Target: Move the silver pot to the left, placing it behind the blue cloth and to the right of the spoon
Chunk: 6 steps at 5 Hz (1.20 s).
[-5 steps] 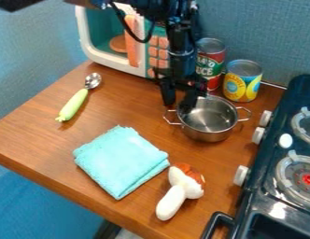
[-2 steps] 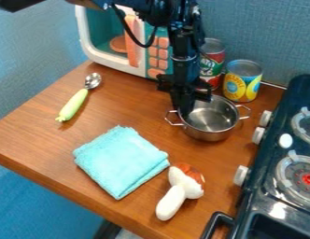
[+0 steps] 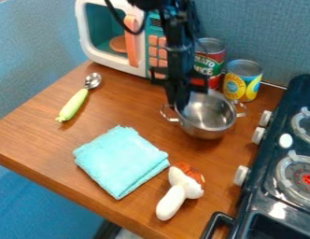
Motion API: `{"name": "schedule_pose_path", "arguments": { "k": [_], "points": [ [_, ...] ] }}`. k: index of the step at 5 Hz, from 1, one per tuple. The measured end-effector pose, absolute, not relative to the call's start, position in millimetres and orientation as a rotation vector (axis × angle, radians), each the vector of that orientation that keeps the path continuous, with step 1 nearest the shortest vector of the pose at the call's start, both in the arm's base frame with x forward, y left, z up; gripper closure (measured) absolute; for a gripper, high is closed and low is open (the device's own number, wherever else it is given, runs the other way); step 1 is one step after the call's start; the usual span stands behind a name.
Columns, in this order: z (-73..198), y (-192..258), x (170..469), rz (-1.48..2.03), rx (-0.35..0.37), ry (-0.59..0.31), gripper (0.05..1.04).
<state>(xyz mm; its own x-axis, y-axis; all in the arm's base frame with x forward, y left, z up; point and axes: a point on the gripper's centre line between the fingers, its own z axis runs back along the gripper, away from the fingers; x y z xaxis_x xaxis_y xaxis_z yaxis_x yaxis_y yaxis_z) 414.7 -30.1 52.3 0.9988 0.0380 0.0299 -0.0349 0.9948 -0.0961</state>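
Black claw (image 3: 179, 103) is pointing straight down from the far side of the counter (image 3: 136, 109), and it's holding narrow on the left rim of the small steel pot (image 3: 210, 114), with the pot's wall seeming to run between its fingers. From where I'm standing, nearly all of the pot is lying to the right of that grip and a bit nearer to me, so the claw is meeting it at the edge, well off its middle. Its two wire handles are setting its long axis, running roughly left to right; the left handle (image 3: 170, 114) is sticking out just beside the fingertips, on their near side, while the right handle (image 3: 240, 109) is reaching toward the stove (image 3: 276, 186). The pot is looking slightly tipped, though I'm not able to tell whether its base is fully touching the wood. Two cans, the red one (image 3: 208, 65) and the yellow one (image 3: 242, 81), are standing close on the far side of it. The folded teal cloth (image 3: 122, 161) is lying nearer and to the left, with the mushroom-shaped toy (image 3: 180, 189) resting nearest of all, and the green-handled spoon (image 3: 76, 101) is lying well apart on the left.
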Motion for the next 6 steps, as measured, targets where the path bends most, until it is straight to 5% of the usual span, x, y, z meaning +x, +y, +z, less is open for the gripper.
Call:
{"name": "schedule_pose_path", "arguments": {
  "k": [3, 6],
  "points": [
    [87.2, 46.9, 387.6, 0.170, -0.039, -0.007, 0.984],
    [51.5, 92.7, 399.5, 0.261, -0.069, 0.126, 0.984]
  ]
}}
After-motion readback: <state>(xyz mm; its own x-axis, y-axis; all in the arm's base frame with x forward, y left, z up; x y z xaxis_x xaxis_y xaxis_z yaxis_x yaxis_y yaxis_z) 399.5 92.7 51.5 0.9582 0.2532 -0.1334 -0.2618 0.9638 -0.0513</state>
